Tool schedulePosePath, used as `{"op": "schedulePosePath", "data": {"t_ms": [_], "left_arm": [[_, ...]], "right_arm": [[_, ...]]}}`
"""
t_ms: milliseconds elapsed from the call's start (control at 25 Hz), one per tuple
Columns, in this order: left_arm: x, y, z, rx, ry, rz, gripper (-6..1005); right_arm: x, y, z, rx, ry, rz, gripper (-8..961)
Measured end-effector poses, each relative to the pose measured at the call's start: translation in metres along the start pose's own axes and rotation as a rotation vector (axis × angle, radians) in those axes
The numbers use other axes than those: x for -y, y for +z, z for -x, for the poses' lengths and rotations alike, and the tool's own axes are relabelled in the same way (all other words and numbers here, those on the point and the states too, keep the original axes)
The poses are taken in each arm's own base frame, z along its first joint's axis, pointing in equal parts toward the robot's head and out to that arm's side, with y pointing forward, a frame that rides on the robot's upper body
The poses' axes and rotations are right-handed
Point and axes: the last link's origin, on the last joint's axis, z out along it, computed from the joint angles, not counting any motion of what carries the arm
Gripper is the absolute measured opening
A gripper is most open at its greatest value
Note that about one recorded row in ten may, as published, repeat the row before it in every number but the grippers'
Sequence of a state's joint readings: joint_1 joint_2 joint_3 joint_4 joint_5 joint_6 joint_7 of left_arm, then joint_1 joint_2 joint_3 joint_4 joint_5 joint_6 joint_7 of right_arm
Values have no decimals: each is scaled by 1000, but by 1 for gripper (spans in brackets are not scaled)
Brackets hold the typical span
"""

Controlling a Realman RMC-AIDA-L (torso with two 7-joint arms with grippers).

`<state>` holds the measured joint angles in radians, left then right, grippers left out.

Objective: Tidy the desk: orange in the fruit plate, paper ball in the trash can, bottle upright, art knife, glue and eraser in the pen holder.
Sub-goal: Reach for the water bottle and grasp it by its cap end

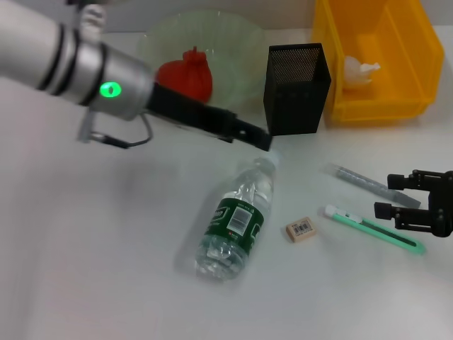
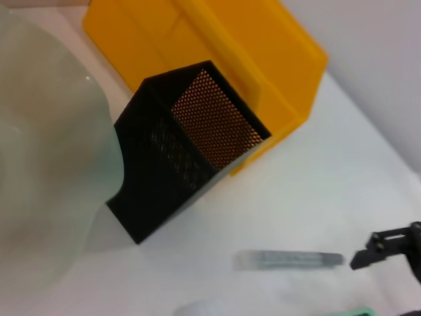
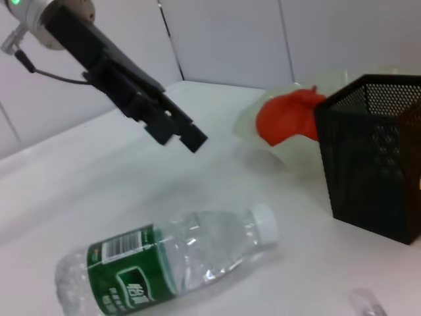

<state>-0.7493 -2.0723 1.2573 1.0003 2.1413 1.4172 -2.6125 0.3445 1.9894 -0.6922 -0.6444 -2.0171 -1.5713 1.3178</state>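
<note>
Progress check. The orange (image 1: 185, 73) sat in the fruit plate (image 1: 233, 49) at the far side of the desk, so that step looked done. A crumpled white paper ball (image 1: 359, 71) lay inside the yellow trash can (image 1: 396, 92) at far right; also done by the look of it. The bottle (image 1: 235, 218) was on its side in the middle of the desk, cap pointing toward the far side, so not yet upright. The pen holder (image 1: 297, 88) stood between plate and bin, and its visible interior in the left wrist view showed nothing. The eraser (image 1: 301, 229) lay just right of the bottle, the art knife (image 1: 375, 229) further right, and the glue (image 1: 364, 180) stick beyond the knife on the far side. Four items appeared to remain.

The left gripper (image 1: 258, 136) was stretched out above the desk, its tip just in front of the pen holder and above the bottle's cap end, not touching it. Its fingers were spread.

The right gripper (image 1: 396, 200) hovered at the right edge, fingers spread apart and holding nothing, directly above the right end of the glue, with the art knife just beside it.
</note>
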Motion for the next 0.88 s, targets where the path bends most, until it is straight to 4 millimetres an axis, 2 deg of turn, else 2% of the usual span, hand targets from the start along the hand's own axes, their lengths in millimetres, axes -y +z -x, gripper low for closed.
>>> {"op": "schedulePosePath", "data": {"t_ms": [160,320,520,640,880], "left_arm": [[-8,28,-11,13,37,-48,784],[-10,48,-16,-11,72,-118,779],[-5,61,-15,-54,72,-170,772],[-4,73,-8,-57,75,-184,767],[-2,81,1,-52,66,-201,759]], "right_arm": [[0,1,-3,-2,-4,-11,699],[0,3,-2,7,-6,-9,699],[0,5,1,12,-11,-4,699],[0,6,2,14,-14,-3,699],[1,7,3,15,-16,-11,699]]}}
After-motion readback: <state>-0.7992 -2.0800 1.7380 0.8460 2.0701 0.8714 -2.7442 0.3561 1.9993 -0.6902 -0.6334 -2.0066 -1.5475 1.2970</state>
